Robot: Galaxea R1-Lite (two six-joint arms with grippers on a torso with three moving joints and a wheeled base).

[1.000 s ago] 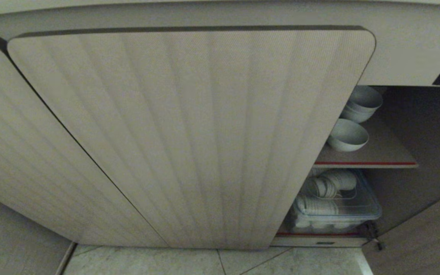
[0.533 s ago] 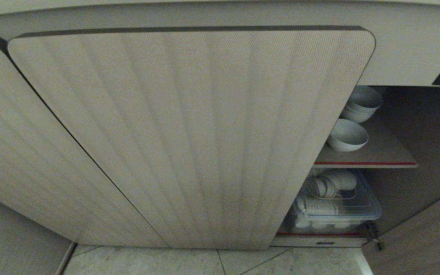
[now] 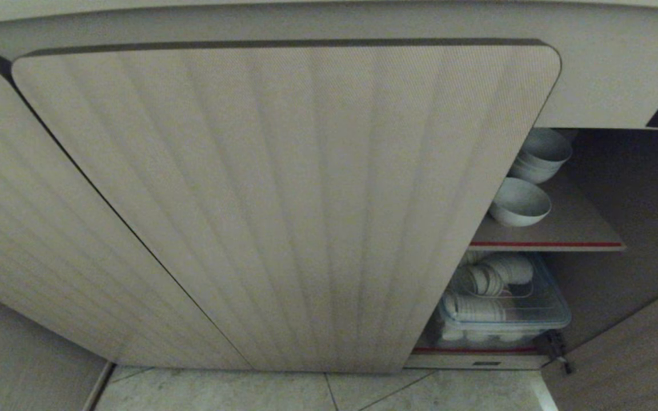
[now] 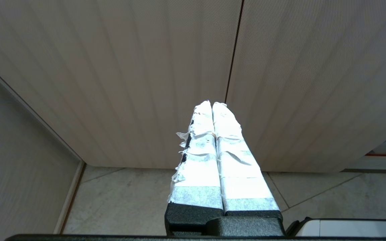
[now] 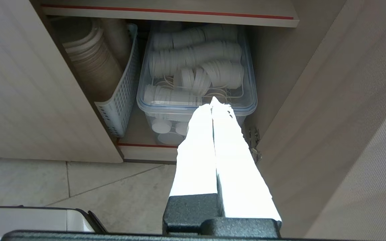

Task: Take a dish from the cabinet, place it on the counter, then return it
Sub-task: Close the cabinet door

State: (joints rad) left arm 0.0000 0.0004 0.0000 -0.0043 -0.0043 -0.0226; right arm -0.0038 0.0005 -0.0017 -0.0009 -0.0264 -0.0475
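The cabinet (image 3: pixel 283 200) stands partly open: its ribbed middle door is shut across most of the head view, and only the right-hand bay is exposed. On the upper brown shelf (image 3: pixel 569 231) with its red front edge sits the dish (image 3: pixel 520 201), a small white bowl near the shelf's left end, close behind the door's edge. A stack of similar bowls (image 3: pixel 541 154) rests just behind it, toward the back of the shelf. Below, on the bottom shelf, a clear plastic bin (image 5: pixel 196 100) holds rows of white lids or cups, with a perforated white basket (image 5: pixel 119 100) of stacked brown bowls just beside it.

The right gripper (image 5: pixel 213 103) points at the lower bay, in front of the clear bin, its taped fingers pressed together and holding nothing. The left gripper (image 4: pixel 211 105) faces the seam between two closed doors, fingers likewise pressed together and empty, apparently parked. Neither arm shows in the head view.

The task looks to be at its end: the dish is back on the shelf and the right arm has withdrawn and come to rest. Nothing more needs doing with the bowl, and the arms can stay at rest.
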